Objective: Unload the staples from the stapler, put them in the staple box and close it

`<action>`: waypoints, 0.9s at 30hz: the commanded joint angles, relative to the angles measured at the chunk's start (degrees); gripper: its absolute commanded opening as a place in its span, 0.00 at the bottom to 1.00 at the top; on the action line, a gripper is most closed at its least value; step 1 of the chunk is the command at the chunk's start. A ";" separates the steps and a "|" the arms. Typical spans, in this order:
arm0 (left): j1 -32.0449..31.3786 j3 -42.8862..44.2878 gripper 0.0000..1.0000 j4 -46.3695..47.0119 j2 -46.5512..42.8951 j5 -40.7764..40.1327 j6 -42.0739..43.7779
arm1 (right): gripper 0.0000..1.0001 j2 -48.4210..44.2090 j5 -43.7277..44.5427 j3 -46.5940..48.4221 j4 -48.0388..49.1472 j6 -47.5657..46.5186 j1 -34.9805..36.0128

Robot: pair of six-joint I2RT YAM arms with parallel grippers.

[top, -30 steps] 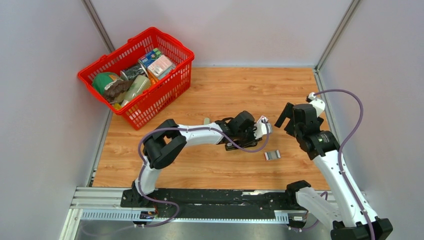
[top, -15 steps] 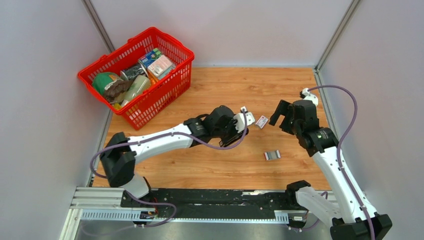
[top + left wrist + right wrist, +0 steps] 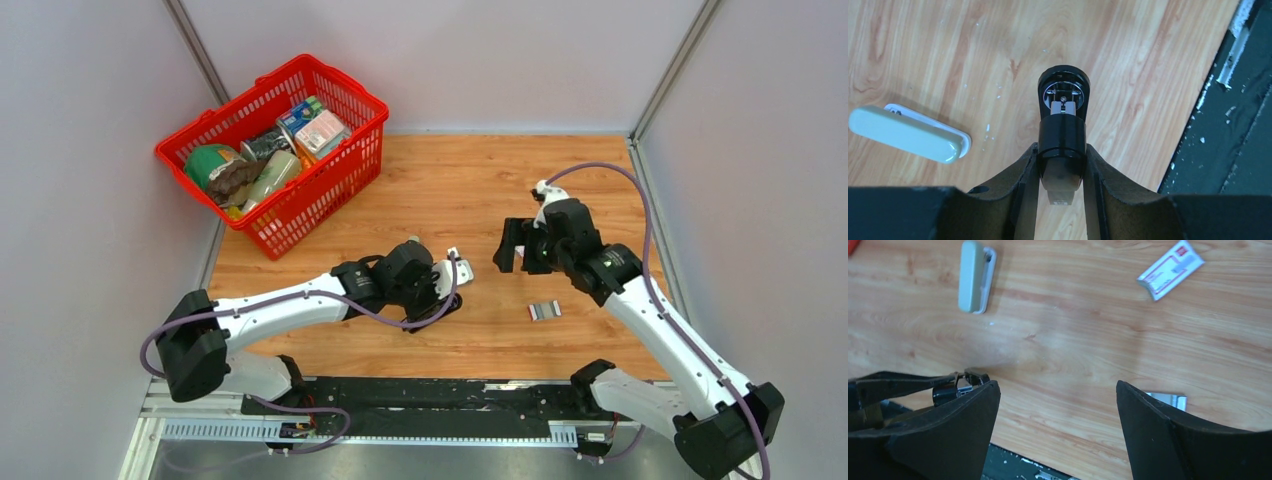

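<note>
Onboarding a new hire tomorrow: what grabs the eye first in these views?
The packed red basket in the far left corner. Then the left gripper clamped on the black stapler mid-table, and the right gripper open above the table, with the staples lying near it.

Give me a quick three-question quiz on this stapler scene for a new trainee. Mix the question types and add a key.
1. True or false: the left gripper is clamped on the stapler.
2. Multiple choice: where does the loose strip of staples lie? A) in the red basket; B) on the wooden table; C) on top of the grey bar.
3. Fill in: the right gripper hovers over the wood with its jaws ____ and nothing between them.

Key: 1 true; 2 B; 3 open.
</note>
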 commanded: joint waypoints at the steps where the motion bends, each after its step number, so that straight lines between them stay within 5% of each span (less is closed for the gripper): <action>1: -0.10 -1.61 0.00 1.76 -5.08 4.76 0.49 | 0.87 0.21 -7.99 -0.21 3.73 -4.11 2.35; 10: -0.10 -11.29 0.00 17.14 -11.15 14.51 -2.94 | 0.76 -4.19 -15.99 -4.18 7.61 -5.43 6.74; 27: -0.10 -6.64 0.00 17.86 -20.30 29.55 -15.58 | 0.74 -7.36 -32.00 5.84 1.46 -14.56 12.45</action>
